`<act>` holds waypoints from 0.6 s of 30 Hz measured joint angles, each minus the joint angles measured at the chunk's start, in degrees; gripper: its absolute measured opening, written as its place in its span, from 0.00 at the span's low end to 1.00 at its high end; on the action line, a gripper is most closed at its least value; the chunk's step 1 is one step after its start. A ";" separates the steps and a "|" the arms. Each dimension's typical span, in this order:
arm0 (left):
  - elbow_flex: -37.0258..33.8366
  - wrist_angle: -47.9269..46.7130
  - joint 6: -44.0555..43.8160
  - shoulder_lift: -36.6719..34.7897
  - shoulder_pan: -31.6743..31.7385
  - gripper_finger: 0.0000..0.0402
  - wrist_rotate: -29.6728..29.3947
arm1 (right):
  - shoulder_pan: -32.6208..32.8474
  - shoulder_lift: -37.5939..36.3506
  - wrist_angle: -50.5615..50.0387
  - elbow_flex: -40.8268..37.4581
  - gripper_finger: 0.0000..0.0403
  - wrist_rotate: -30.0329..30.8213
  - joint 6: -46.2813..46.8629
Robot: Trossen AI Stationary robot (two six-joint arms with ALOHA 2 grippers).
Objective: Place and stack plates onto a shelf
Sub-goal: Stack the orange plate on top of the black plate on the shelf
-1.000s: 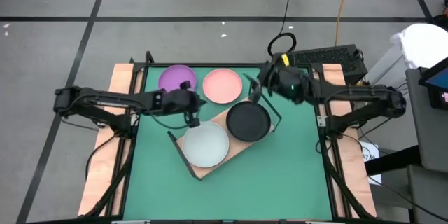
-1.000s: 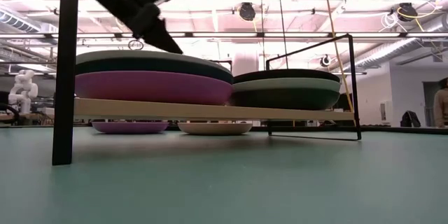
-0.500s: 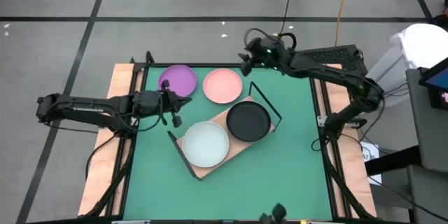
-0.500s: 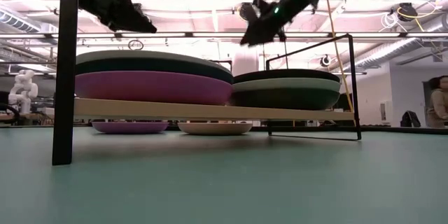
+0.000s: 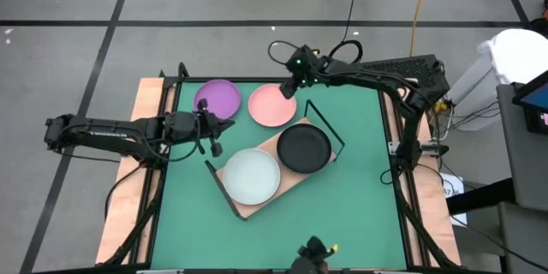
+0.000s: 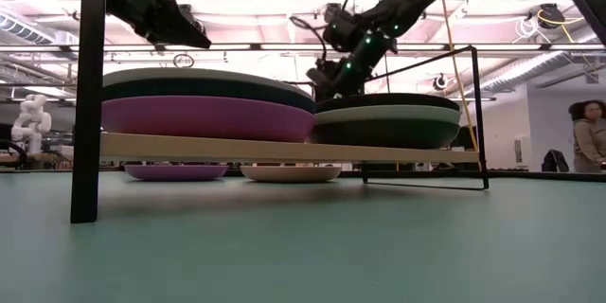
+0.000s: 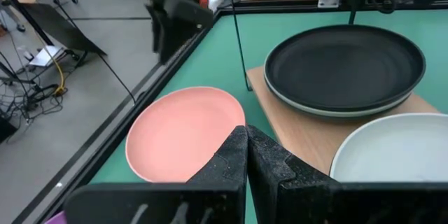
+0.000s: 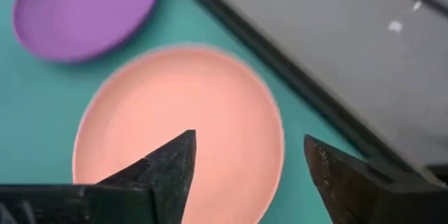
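Green worktop (image 5: 342, 197) carries the shelf (image 5: 288, 181), a light wooden board lying at a slant, with black wire frames at its ends. On the board sit two stacks of plates: one topped by a pale mint plate (image 5: 252, 176), with dark teal and purple layers under it in the low view, and one topped by a black plate (image 5: 303, 148) over a pale one. The pink plate (image 5: 272, 104) and the purple plate (image 5: 217, 98) lie flat on the worktop beyond the shelf, side by side and apart.

The right hand (image 5: 289, 87) hangs just above the far edge of the pink plate, its fingers (image 8: 171, 164) spread wide and empty, the plate showing between them; the purple plate lies farther off to one side. The left hand (image 5: 214, 145) hovers over the worktop with the purple plate just behind it and the pale mint stack just ahead, its fingers (image 7: 231, 157) pressed together, holding nothing.

A person (image 6: 587, 142) stands in the room behind.
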 joint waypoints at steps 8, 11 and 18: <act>0.00 -0.01 0.02 0.00 0.00 0.01 0.00 | 0.02 3.07 -6.16 0.00 0.63 -0.35 1.30; 0.00 0.00 0.00 0.00 0.00 0.01 0.00 | 0.02 4.80 -5.17 0.02 0.63 -0.31 1.60; 0.00 0.01 -0.59 0.02 -0.26 0.01 0.07 | -0.57 9.36 -3.93 0.02 0.63 -0.29 2.00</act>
